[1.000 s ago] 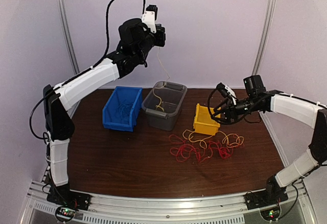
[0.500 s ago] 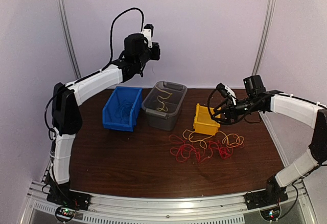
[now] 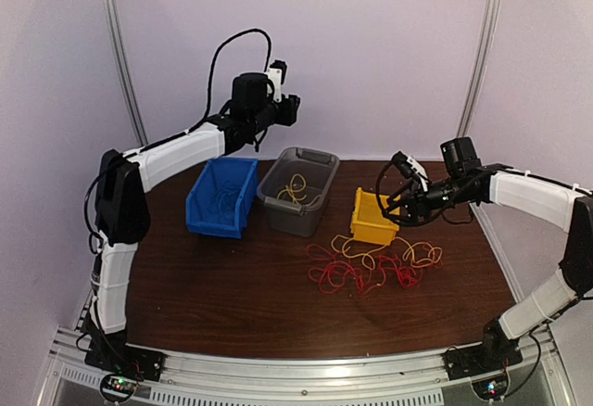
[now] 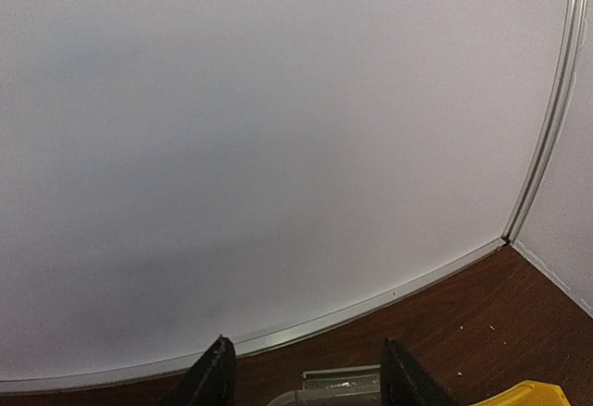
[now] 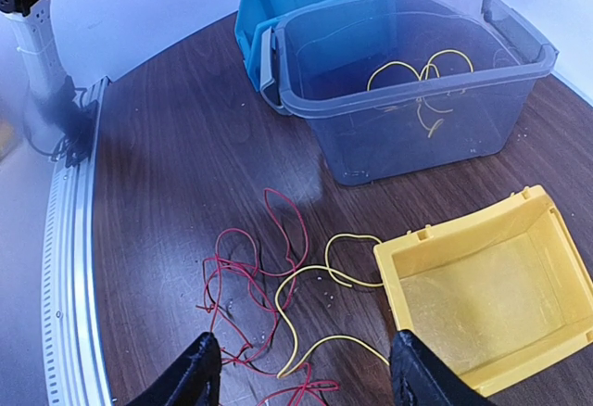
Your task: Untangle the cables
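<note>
Wall [image 3: 389, 44] behind: left tool [image 3: 294, 109] raised, seemingly empty; right tool [image 3: 391, 202] low.

Desk [image 3: 232, 285]: dark wood-grain top, smooth, faint sheen.
Grey bin [image 3: 295, 217]: translucent plastic, smooth, slightly glossy.
Yellow bin [image 3: 372, 230]: opaque plastic, glossy.
Blue bin [image 3: 215, 221]: opaque plastic, duller.
Cables [image 3: 405, 274]: thin red and yellow strands, smooth plastic-looking sheath.
Rail [image 3: 306, 380] at near edge: ribbed bare metal.

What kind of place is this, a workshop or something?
Most likely a robotics lab test booth: a left arm and right arm are bolted to a metal rail, plain white panels enclose it, and a yellow bin sits beside loose cables.
</note>
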You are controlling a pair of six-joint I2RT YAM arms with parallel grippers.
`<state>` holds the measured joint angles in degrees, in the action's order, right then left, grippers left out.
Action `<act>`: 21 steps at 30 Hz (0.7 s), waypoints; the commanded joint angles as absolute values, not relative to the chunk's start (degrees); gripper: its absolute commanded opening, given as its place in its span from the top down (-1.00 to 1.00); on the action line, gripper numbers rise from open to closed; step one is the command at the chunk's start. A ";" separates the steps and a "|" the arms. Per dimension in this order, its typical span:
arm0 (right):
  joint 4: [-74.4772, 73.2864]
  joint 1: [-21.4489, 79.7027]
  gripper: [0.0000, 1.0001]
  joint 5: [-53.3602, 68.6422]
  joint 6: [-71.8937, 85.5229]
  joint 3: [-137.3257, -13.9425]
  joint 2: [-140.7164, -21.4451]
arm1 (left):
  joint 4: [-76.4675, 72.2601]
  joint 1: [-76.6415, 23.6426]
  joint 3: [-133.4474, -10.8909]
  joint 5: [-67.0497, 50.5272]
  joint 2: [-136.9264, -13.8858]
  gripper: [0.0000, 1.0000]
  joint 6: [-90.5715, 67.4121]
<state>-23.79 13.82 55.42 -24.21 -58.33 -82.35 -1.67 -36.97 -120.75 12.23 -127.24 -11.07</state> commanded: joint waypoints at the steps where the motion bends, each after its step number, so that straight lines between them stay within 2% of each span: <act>1: -23.12 13.80 -0.26 55.47 -24.43 -57.89 -81.73 | -4.61 -37.09 -115.23 9.43 -119.06 -0.09 -12.11; 6: -23.25 13.71 -0.26 54.42 -24.98 -57.83 -81.78 | -5.97 -38.00 -103.39 4.91 -110.83 -0.17 -14.33; 11: -23.54 13.71 -0.26 52.49 -25.77 -58.00 -81.98 | -10.34 -41.93 -88.81 6.74 -101.55 -0.26 -11.20; 21: -23.38 13.58 -0.25 49.99 -26.54 -57.92 -82.71 | -11.67 -54.11 -75.24 7.27 -94.19 -0.29 -4.66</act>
